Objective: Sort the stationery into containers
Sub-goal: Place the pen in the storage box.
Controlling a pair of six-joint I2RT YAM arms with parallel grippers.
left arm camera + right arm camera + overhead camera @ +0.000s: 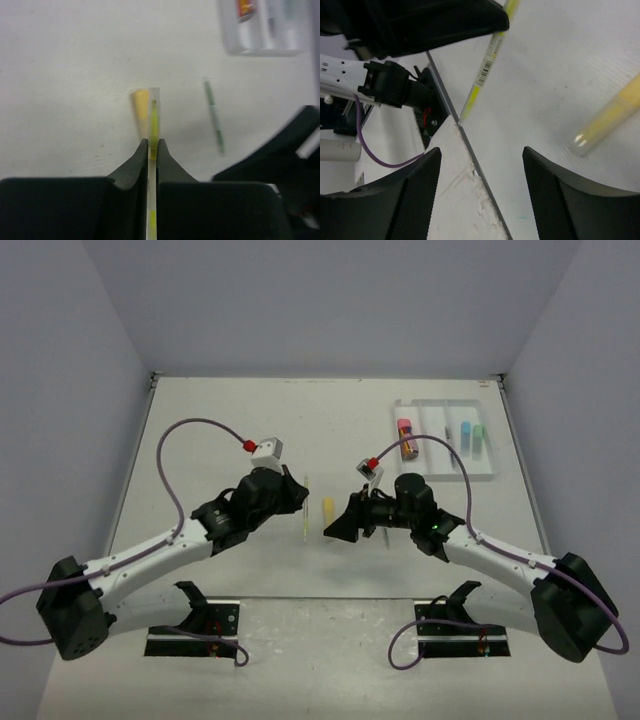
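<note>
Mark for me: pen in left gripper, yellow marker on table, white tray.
pen [154,117], left wrist view, on the yellow-inked barrel.
yellow marker [140,109], left wrist view, mid body.
white tray [483,466], top external view, bare floor of the rightmost compartment.

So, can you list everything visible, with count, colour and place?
tray: 1, white, far right
tube: 1, pink-capped, tray's left compartment
blue marker: 1, blue, tray's right compartment
mint-green marker: 1, mint-green, beside blue marker
yellow marker: 1, yellow, table centre
yellow pen: 1, clear yellow, in left gripper
green pen: 1, green, table, near yellow marker
table: 1, white
left gripper: 1, black, shut on yellow pen
right gripper: 1, black, open, near yellow marker
</note>
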